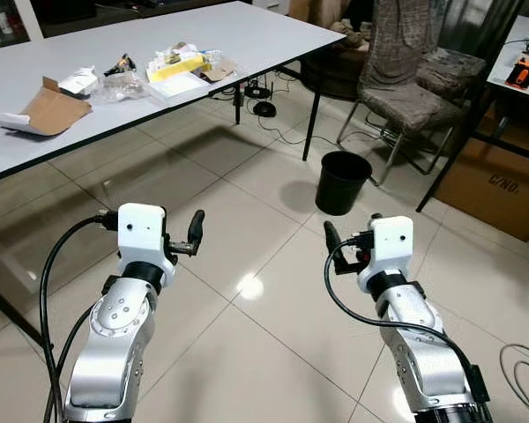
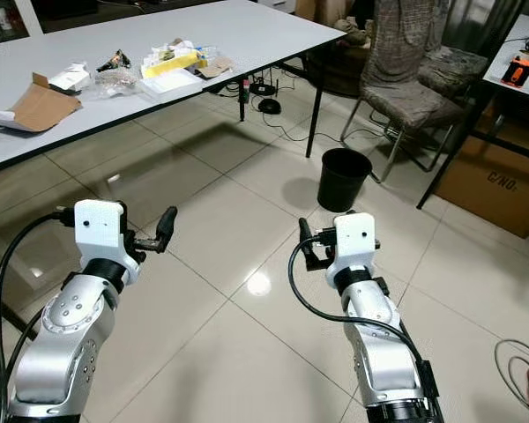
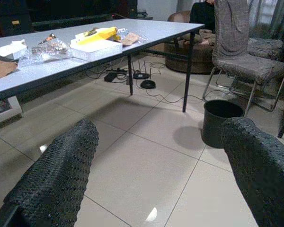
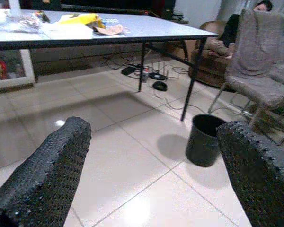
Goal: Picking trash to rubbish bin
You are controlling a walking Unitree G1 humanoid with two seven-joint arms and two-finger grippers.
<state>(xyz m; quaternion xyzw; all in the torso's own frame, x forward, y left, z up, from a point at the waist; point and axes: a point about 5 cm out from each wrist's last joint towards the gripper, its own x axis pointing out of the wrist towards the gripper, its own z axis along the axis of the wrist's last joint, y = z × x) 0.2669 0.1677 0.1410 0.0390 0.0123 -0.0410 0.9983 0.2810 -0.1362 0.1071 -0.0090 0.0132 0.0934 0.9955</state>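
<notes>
Trash lies on the white table: a torn cardboard piece, clear plastic wrap, a yellow packet on a white tray, and small scraps. A black rubbish bin stands on the tiled floor past the table's right corner, in front of my right arm. My left gripper and right gripper hover high over the floor, well short of the table. Both are open, with nothing between the fingers of the left or the fingers of the right.
A grey draped chair stands behind the bin. A cardboard box sits under a second table at the right. Cables and chargers lie under the white table near its black leg. A person sits at the back.
</notes>
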